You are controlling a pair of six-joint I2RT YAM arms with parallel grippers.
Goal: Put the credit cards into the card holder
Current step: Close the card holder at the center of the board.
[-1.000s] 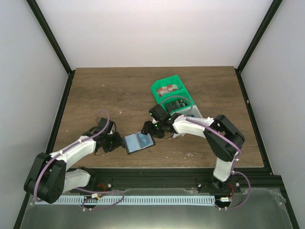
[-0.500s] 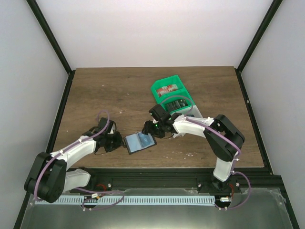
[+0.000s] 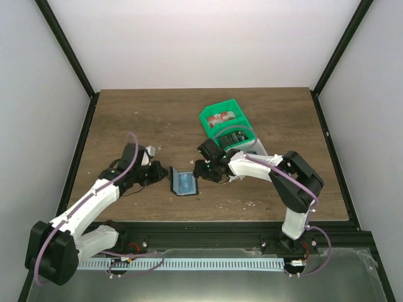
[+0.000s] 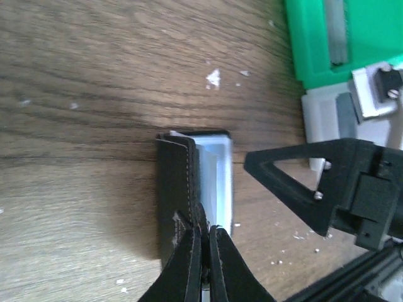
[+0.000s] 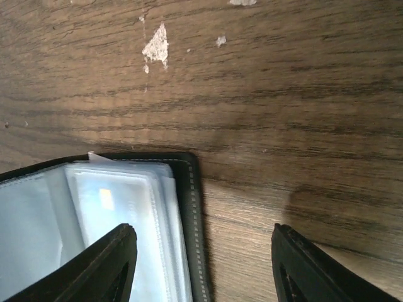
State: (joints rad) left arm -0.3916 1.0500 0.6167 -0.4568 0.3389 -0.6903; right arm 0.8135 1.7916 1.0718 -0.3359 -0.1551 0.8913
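The black card holder (image 3: pixel 183 181) lies near the table's front middle, half folded, with its left flap standing up. A blue credit card (image 3: pixel 185 183) shows inside it, and under the clear sleeves in the right wrist view as a pale blue credit card (image 5: pixel 110 211). My left gripper (image 3: pixel 161 176) is shut on the raised flap's edge; in the left wrist view the left gripper (image 4: pixel 204 242) pinches the card holder (image 4: pixel 175 189). My right gripper (image 3: pixel 205 170) hangs open just right of the holder. In its own view the right gripper (image 5: pixel 201 267) straddles the card holder's (image 5: pixel 192 220) stitched right edge without touching it.
A green bin (image 3: pixel 225 123) with items stands behind the holder, and a white bin (image 3: pixel 250 148) sits beside it, partly under the right arm. The right arm's finger (image 4: pixel 296 182) shows close to the holder in the left wrist view. White chips dot the wooden table (image 3: pixel 138 119).
The left gripper has shut on the holder's left flap and lifted it, so the holder went from lying open flat to half folded. The right gripper has stayed in place and open.
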